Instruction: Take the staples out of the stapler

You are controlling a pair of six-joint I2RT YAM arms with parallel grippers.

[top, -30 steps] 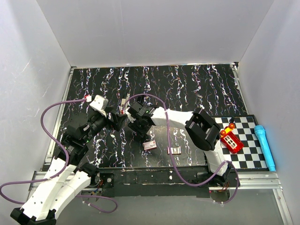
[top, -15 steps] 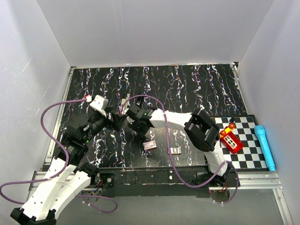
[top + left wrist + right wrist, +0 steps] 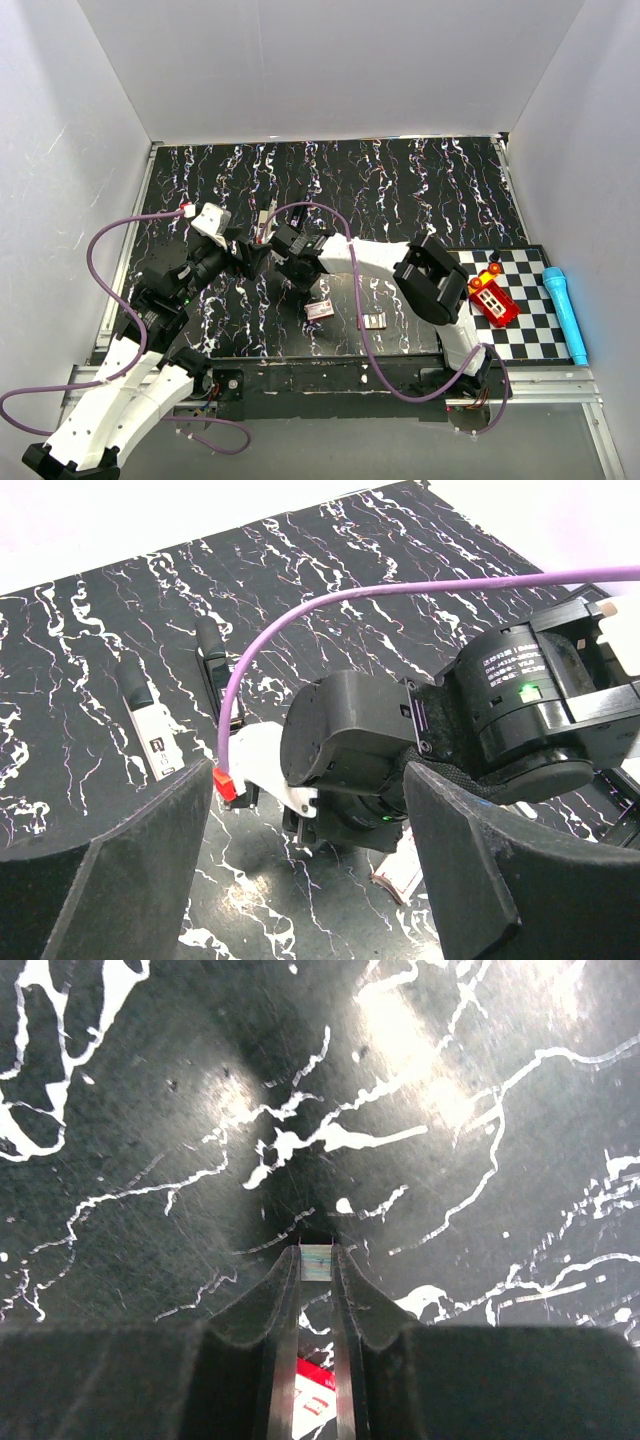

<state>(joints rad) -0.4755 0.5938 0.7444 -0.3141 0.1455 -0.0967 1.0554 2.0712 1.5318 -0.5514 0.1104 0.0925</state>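
Note:
The stapler lies opened on the black marbled mat, its two halves side by side, in the left wrist view and in the top view. My right gripper points straight down just above the mat and is shut on a short strip of staples pinched at its fingertips. It shows in the top view and the left wrist view. My left gripper is open wide and empty, its fingers either side of the right wrist; in the top view it sits just left of the right gripper.
A red and white staple box lies just in front of the right gripper, also seen in the left wrist view. A small staple block lies to its right. A checkered board holds a red toy bus; a blue tube lies beside it.
My right gripper has shifted slightly left, toward the left gripper, still pinching the staple strip. The left arm has not visibly moved.

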